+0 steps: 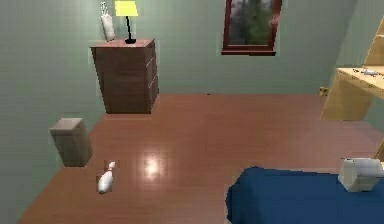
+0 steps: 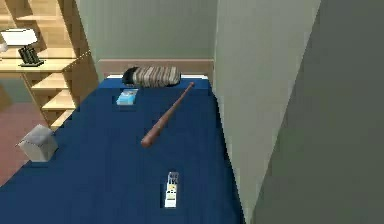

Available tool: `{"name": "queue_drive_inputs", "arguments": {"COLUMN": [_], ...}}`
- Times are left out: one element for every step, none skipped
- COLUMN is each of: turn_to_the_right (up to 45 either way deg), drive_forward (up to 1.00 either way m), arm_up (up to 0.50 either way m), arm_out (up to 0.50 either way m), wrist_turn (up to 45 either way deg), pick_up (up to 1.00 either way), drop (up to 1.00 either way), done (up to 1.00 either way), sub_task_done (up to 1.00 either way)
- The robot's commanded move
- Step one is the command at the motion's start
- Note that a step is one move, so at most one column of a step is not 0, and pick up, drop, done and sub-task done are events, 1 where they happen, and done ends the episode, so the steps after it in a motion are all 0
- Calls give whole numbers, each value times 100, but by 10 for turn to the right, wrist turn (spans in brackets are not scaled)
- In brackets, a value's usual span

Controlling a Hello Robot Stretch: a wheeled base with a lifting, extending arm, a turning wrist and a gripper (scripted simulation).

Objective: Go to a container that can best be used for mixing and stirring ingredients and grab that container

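Green-walled bedroom with reddish wooden floor [image 1: 200,130]; big blue-covered bed [image 2: 110,170], brown wooden dresser [image 1: 126,75], brown wooden bat [image 2: 165,118] lying on the bed. Cannot tell where the mixing container stands, nor the fingers' state; best to turn, scan widely and drive on toward a kitchen

We stand on our wheeled base with our front turned toward the dresser [image 1: 125,75], across a stretch of wooden floor [image 1: 220,130], looking ahead and somewhat down. Our arm side faces out over the blue bed [image 2: 205,150], close alongside it. How high our arm is lifted, how far it reaches and how the wrist is turned, we cannot tell.
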Motion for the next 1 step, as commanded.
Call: {"name": "queue_drive_inputs", "arguments": {"turn_to_the_right": [0], "drive_forward": [100], "arm_up": [0], "arm_out": [0], "wrist_turn": [0], "pick_up": [0], "drop": [0], "done": [0], "sub_task_done": [0]}}
